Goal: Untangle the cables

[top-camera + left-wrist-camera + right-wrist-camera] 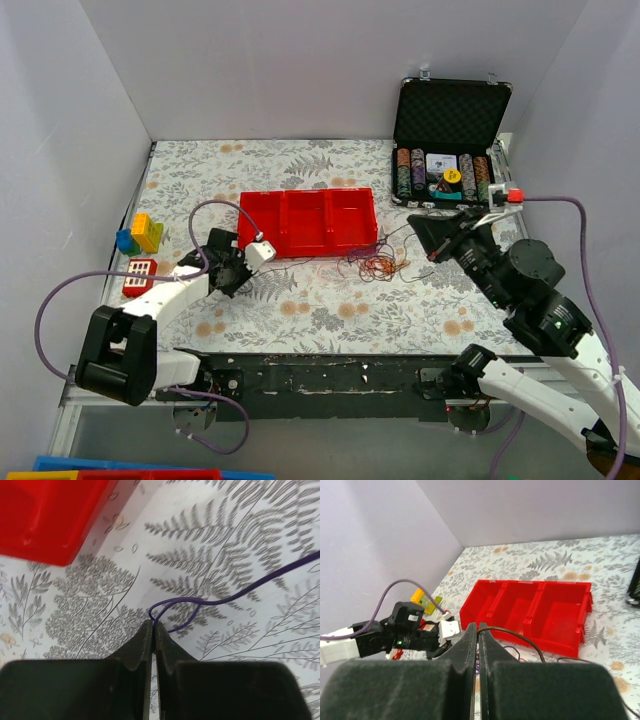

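From above, the cables [378, 266] are seen just before the tray [308, 222], between the left gripper [230, 270] and right gripper [420, 232]. The arms are held apart, apparently to draw strands out.

At the left wrist, a purple strand [225, 599] is clamped in closed jaws.

At the right wrist, a dark strand [516, 636] is pinched likewise.

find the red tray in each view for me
top external: red tray near the centre of the picture
left wrist: top left corner, only partly in frame
right wrist: centre right, all three compartments showing
shared landmark: fern-print table cover under it
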Robot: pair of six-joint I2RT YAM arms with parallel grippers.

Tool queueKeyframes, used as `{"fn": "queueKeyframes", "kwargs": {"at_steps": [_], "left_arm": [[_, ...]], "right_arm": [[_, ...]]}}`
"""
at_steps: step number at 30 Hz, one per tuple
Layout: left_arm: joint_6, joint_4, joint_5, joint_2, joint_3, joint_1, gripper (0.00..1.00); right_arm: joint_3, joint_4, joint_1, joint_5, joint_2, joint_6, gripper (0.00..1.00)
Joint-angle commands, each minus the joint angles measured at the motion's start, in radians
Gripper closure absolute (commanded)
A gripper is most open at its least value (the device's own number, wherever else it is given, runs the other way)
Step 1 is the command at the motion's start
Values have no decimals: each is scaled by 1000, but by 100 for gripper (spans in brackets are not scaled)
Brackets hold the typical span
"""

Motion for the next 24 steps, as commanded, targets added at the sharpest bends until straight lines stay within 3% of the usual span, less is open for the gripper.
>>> {"fn": "queueKeyframes", "kwargs": {"at_steps": [1,13,18,24], "left_arm": [[87,25,-41,-73,-43,63,100],[216,118,-168,-73,-157,138,100],[302,238,-292,-12,-241,153,100],[339,334,-348,45,-281,172,100]], "right_arm": [[80,-66,-4,100,-21,-67,99],[295,-175,-6,264,-71,-210,99],[379,-209,-4,339,-77,-274,99],[482,-234,9,426,-75,-333,99]]}}
